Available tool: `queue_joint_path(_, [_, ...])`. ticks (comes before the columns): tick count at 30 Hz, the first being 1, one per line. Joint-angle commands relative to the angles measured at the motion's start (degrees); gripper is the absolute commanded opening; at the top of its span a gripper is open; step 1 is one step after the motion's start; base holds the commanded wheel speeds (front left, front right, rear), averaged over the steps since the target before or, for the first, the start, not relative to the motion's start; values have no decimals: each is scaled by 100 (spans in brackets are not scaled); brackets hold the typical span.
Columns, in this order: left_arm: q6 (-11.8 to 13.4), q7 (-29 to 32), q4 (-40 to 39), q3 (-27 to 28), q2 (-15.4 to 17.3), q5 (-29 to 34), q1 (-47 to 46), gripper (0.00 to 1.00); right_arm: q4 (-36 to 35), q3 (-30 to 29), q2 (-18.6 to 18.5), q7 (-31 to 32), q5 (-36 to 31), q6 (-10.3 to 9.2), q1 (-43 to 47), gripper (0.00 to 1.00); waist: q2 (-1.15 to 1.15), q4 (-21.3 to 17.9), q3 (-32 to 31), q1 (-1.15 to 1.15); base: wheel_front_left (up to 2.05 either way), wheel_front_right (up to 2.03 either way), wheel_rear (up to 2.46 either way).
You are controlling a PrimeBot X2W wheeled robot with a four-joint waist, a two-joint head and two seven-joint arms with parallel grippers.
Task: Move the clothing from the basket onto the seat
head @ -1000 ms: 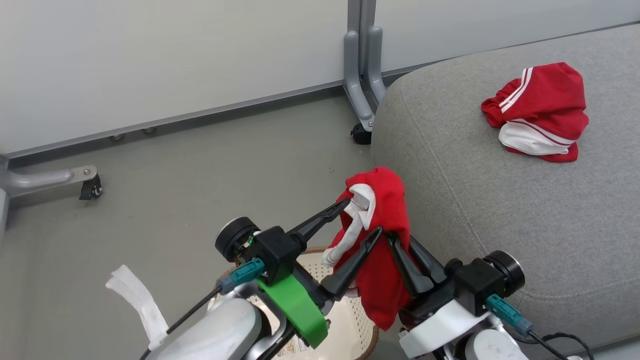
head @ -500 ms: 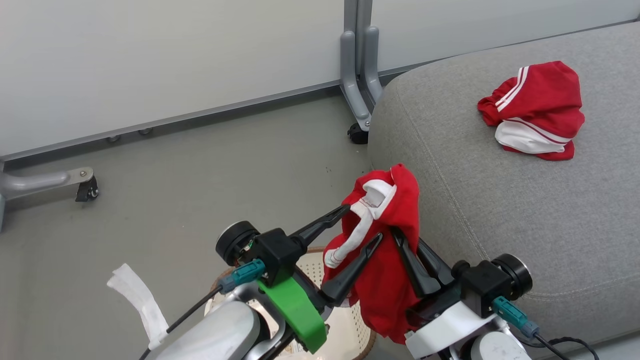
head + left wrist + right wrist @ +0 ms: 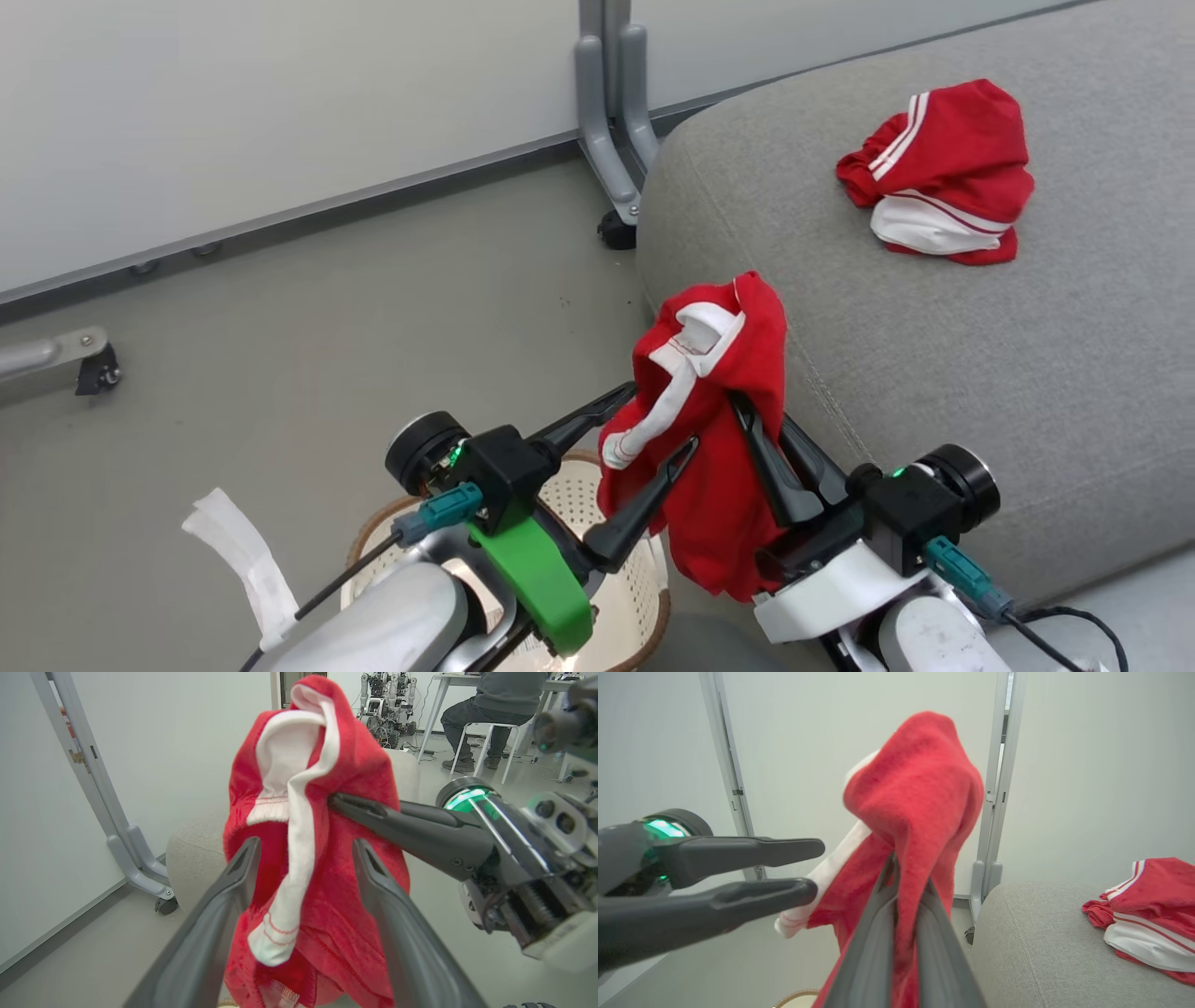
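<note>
A red garment with white trim (image 3: 724,439) hangs in the air from my right gripper (image 3: 754,413), which is shut on its fabric, at the left edge of the grey seat (image 3: 934,373). My left gripper (image 3: 665,418) is open, and its fingers straddle the garment's dangling white strip (image 3: 299,868). In the right wrist view my right gripper (image 3: 901,872) pinches the cloth (image 3: 920,798), with the left gripper (image 3: 815,868) beside it. A second red and white garment (image 3: 938,173) lies crumpled on the seat. The cream basket (image 3: 627,583) sits on the floor beneath both arms, mostly hidden.
A white partition with a grey frame leg and caster (image 3: 611,149) stands behind the seat's corner. Another caster foot (image 3: 89,364) is at the far left. A white strip (image 3: 233,551) hangs off my left arm. A person sits on a stool (image 3: 495,704) in the distance.
The held garment and both grippers have barely moved, and the garment still hangs at the seat's edge. The head camera has swung, shifting the whole picture left.
</note>
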Motion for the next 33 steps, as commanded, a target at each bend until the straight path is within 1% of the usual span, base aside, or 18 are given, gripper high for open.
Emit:
queue_joint_path(1, [24, 12, -61, 5, 81, 44, -78, 100, -85, -22, 12, -19, -75, -10, -102, 0, 0, -428, 248, 0, 0, 0, 0])
queue_joint_path(9, [-4, 113, -252, -45, 250, 137, -227, 100, -380, -259, 60, -19, -249, -10, 12, 0, 0, -1445, 675, 0, 0, 0, 0])
queue_joint_path(13, [-16, 193, -319, -100, 323, 164, -272, 100, -490, -349, 70, -19, -208, -10, 98, 0, 0, -1887, 818, 0, 0, 0, 0])
queue_joint_path(14, [-29, 217, -342, -135, 317, 171, -296, 100, -531, -421, 70, -19, -182, -10, 149, 0, 0, -1935, 856, 0, 0, 0, 0])
queue_joint_path(22, [-144, 352, -389, -434, 320, 128, -552, 100, -859, -803, 69, -19, -60, -10, 431, 0, 0, -2045, 1101, 0, 0, 0, 0])
queue_joint_path(25, [-158, 344, -379, -522, 350, 116, -589, 100, -913, -944, 70, -19, 120, -10, 434, 0, 0, -2050, 1165, 0, 0, 0, 0])
queue_joint_path(30, [-171, 255, -479, -550, 464, 55, -622, 100, -912, -1143, 68, -19, 304, -10, -6, 0, 0, -2017, 1406, 0, 0, 0, 0])
queue_joint_path(33, [-152, 254, -561, -501, 604, 109, -670, 100, -800, -1279, 70, -19, 328, -10, -520, 0, 0, -1957, 1707, 0, 0, 0, 0])
